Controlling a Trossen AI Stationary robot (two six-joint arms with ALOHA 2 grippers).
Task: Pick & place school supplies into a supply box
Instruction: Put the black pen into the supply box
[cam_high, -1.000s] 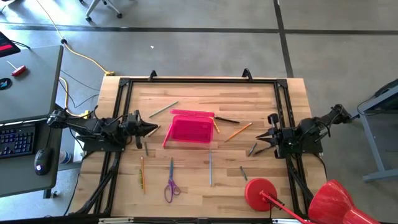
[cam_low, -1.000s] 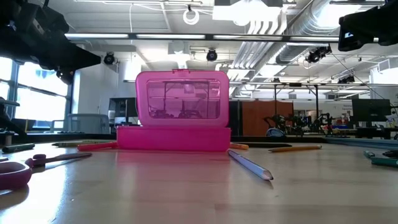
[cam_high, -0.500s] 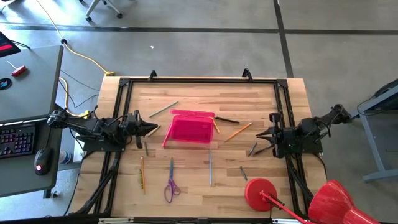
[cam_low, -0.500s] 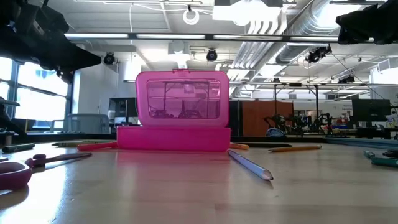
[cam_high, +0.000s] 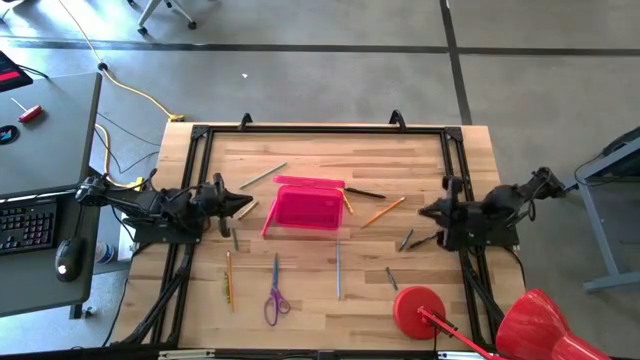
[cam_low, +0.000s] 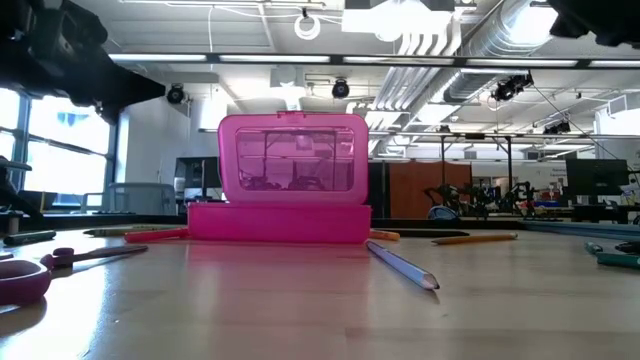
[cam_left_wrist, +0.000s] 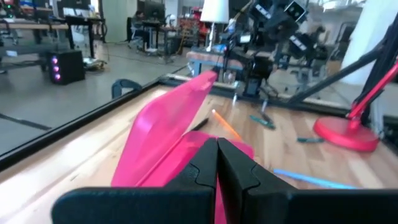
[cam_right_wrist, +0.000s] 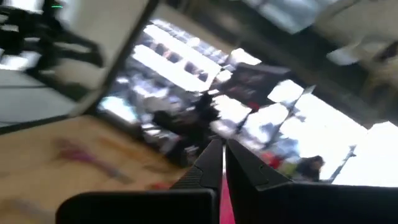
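The pink supply box (cam_high: 303, 210) sits mid-table with its lid (cam_low: 292, 152) standing open at the far side. Pencils and pens lie flat around it: a grey one (cam_high: 263, 175), a black one (cam_high: 365, 193), orange ones (cam_high: 383, 211) (cam_high: 228, 277) and a grey one (cam_high: 338, 270). Purple-handled scissors (cam_high: 275, 302) lie near the front edge. My left gripper (cam_high: 250, 207) hovers shut just left of the box (cam_left_wrist: 168, 130). My right gripper (cam_high: 422, 211) hangs shut in the air right of the orange pencil, above a grey-green pen (cam_high: 407, 240).
A red disc with a handle (cam_high: 418, 308) stands at the near right, and a bigger red object (cam_high: 535, 325) lies beyond the table corner. A black frame (cam_high: 320, 128) borders the table. Bare wood lies along the far edge behind the box.
My right arm has risen and its gripper has tipped upward, drifting slightly toward the far edge; in the low view it has climbed almost out of the picture. The box and the supplies have stayed where they were.
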